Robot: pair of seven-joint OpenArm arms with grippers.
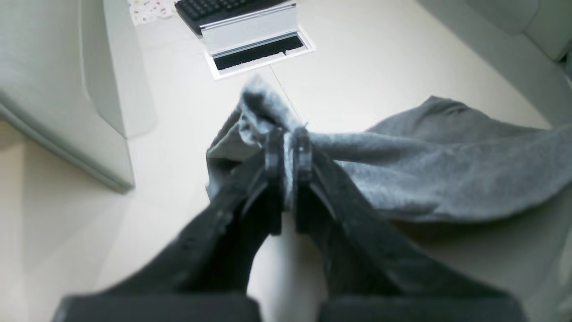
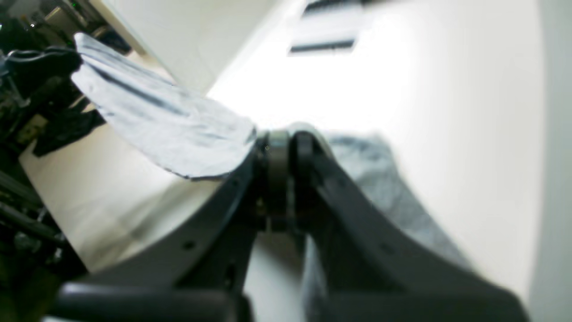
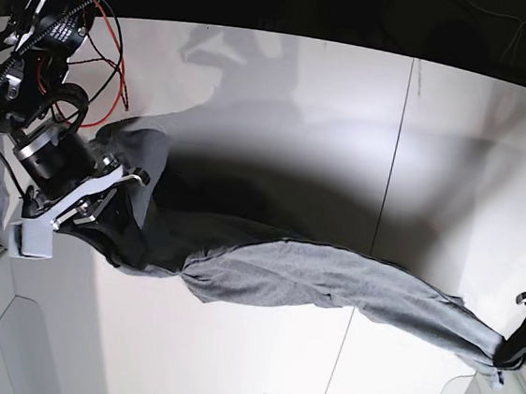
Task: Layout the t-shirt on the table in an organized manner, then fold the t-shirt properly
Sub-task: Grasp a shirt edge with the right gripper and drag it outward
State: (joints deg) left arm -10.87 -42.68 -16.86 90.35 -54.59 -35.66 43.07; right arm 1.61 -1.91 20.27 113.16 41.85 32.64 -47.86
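T-shirt [image 3: 329, 284] hangs stretched between both arms above bench [image 3: 455, 161], bunched like rope, not flat. Left pincer [image 1: 288, 134] clamped on one cloth end; right pincer [image 2: 286, 138] closed on other end. We judge: layout step. We should keep grips, pull apart evenly, lower together so cloth lands flat, avoid twist at middle.

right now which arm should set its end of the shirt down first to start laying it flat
Left, probably. Its claw, shut on the t-shirt, sits high near the table edge. The right claw also grips cloth, but its end hangs bunched and twisted.
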